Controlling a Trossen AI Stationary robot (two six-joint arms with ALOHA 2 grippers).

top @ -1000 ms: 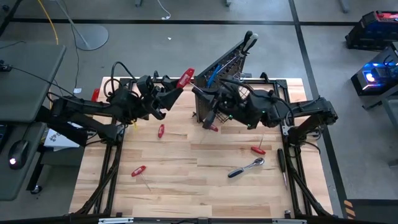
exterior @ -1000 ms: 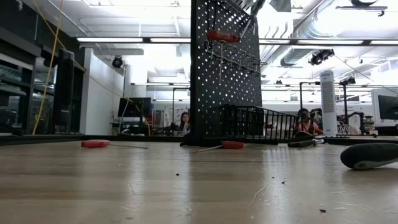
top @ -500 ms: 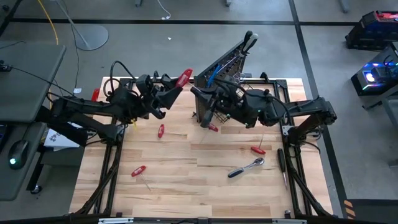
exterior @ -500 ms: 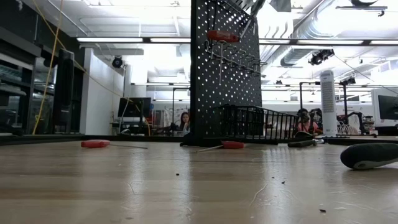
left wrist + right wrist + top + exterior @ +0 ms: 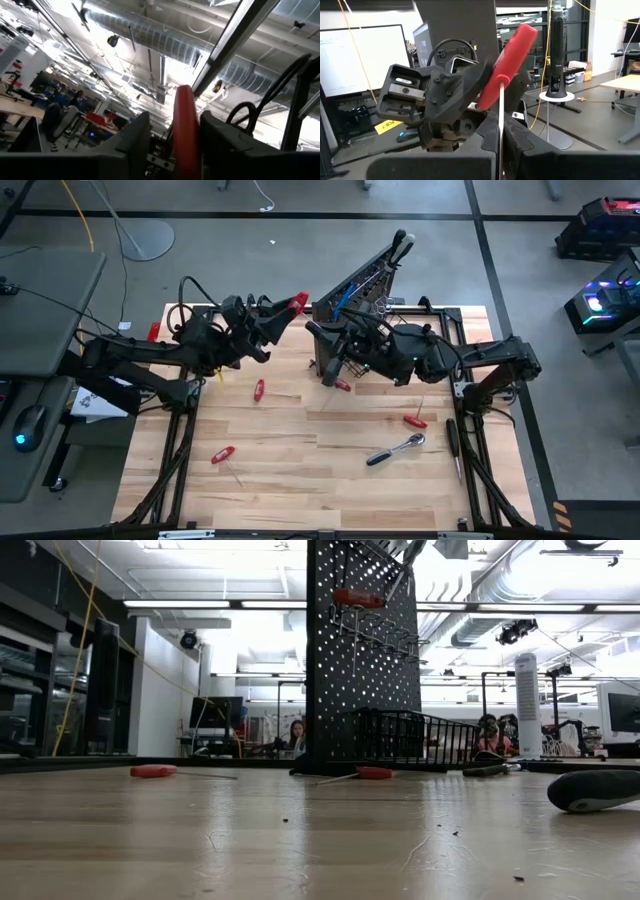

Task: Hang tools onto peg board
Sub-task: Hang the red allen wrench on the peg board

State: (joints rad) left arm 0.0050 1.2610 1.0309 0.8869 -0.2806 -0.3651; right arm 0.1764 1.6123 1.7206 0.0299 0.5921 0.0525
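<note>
The left gripper [image 5: 278, 323] was closing on a red-handled screwdriver [image 5: 296, 303], held above the table's far edge just left of the upright black perforated peg board [image 5: 362, 280]; in the left wrist view the red handle [image 5: 185, 127] stood between the two dark fingers [image 5: 131, 142]. The right gripper [image 5: 501, 135] pinched the thin metal shaft of that same screwdriver [image 5: 506, 90], its jaws closed around it, with the left gripper [image 5: 455, 95] facing it from close by. The right arm reached in high above the board's base and the black wire basket [image 5: 410, 737]. On the board another red-handled screwdriver [image 5: 358, 598] hung from the wire hooks. On the light wooden table [image 5: 300, 470] lay more red-handled screwdrivers, near the left arm [image 5: 259, 390], toward the front left [image 5: 222, 454], at the board's foot [image 5: 343, 386] and right of centre [image 5: 414, 421], beside a chrome ratchet [image 5: 395, 449]. A black-handled screwdriver [image 5: 452, 438] lay by the right edge.
</note>
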